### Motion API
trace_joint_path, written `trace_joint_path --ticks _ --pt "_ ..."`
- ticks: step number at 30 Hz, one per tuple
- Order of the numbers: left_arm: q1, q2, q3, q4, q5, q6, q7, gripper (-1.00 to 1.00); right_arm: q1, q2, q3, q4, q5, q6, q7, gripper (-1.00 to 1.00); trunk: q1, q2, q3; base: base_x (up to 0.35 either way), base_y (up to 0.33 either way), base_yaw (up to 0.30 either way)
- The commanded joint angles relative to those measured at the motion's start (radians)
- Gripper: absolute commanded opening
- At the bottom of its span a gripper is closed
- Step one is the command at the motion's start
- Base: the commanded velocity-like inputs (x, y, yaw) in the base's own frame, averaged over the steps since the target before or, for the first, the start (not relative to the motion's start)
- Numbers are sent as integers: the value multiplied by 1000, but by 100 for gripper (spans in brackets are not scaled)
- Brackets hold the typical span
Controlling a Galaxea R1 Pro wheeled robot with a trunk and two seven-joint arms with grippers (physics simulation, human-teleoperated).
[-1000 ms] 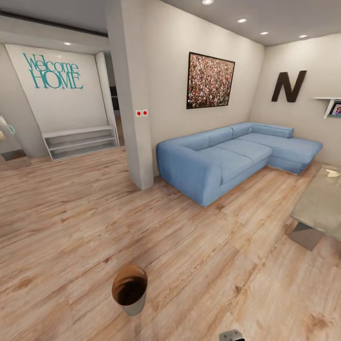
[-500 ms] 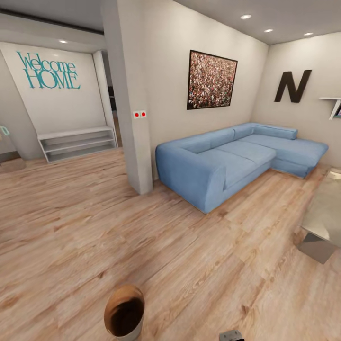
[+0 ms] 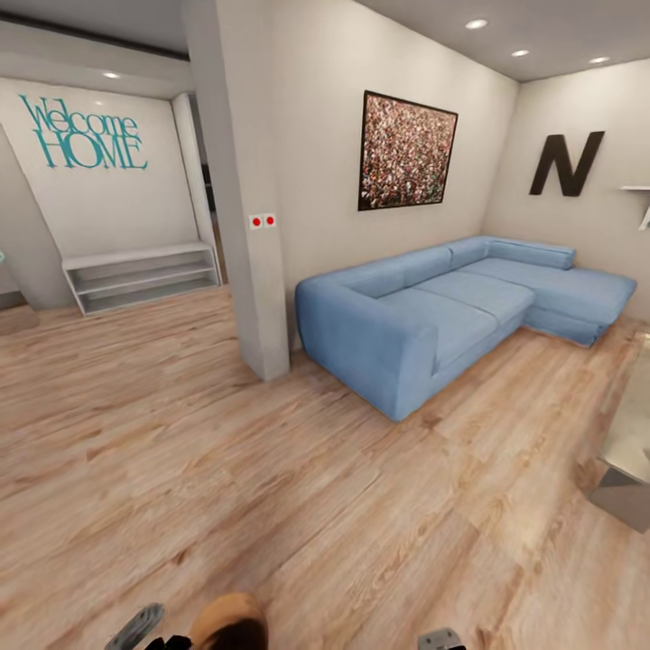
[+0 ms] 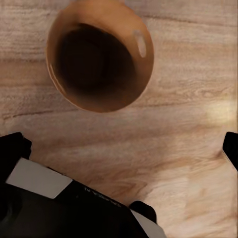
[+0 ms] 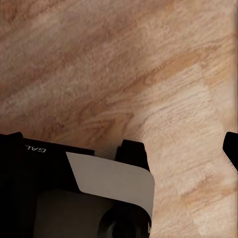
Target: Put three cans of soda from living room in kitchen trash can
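The coppery-brown trash can stands on the wood floor at the bottom edge of the head view, partly cut off. From above, the left wrist view shows its dark inside and one oval handle cut-out. My left gripper hangs open above the floor beside the bin, its dark fingertips far apart with nothing between them. My right gripper is open over bare planks, one fingertip at the picture's edge. The soda cans are out of view.
A blue L-shaped sofa sits ahead on the right, with a grey pillar left of it. The low grey table cuts in at the right edge. A white shelf stands under the "Welcome HOME" wall, far left.
The head camera has moved, so the whole room has shifted. The trash can has slid from lower centre down to the bottom edge of the view, and the table has moved further off to the right.
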Motion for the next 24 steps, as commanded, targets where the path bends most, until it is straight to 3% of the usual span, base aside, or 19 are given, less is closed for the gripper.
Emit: trace_joint_path --ticks 1,5,15,24 --pt "0 1 16 -4 1 10 -1 100 0 0 0 0 0 0 0 100 0 0 0 214 0 0" --pt "0 2 76 -17 3 55 -4 100 0 0 0 0 0 0 -1 100 0 0 0 116 0 0" --pt "0 4 127 -65 3 88 -5 100 0 1 0 1 0 0 -1 100 0 0 0 21 0 0" --pt "0 1 207 -124 7 135 -4 100 0 2 0 1 0 0 0 100 4 -7 -3 1 0 0"
